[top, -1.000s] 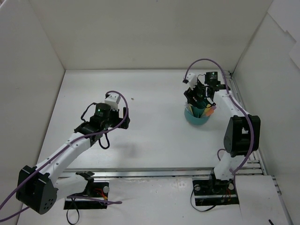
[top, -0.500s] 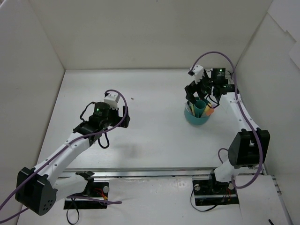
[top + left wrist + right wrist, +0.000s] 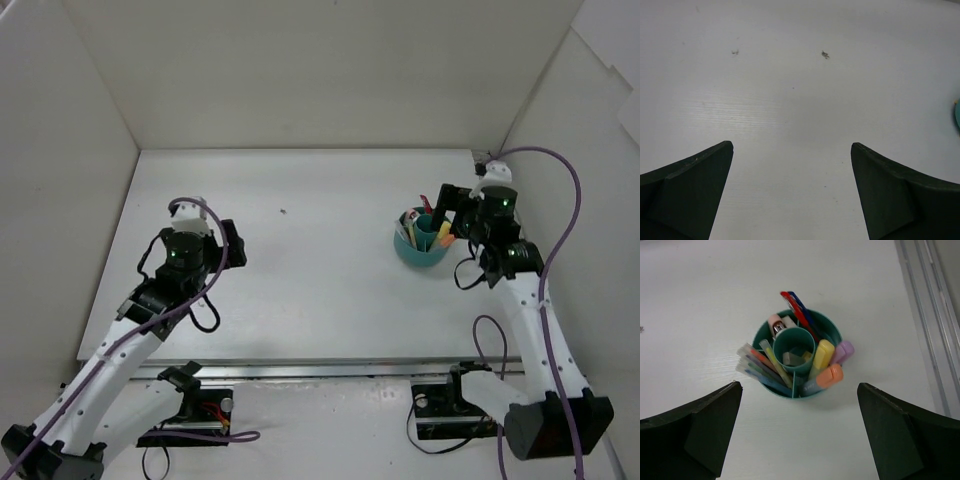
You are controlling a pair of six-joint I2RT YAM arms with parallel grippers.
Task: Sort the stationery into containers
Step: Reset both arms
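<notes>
Sees pens, markers standing in cup; finds left gripper, right gripper spread wide, pinching nothing.

Nothing legible in any view: no text, label, brand, number or sign; any print on the stationery standing in the teal organiser, at about three o'clock on the table, is too small to make out.
</notes>
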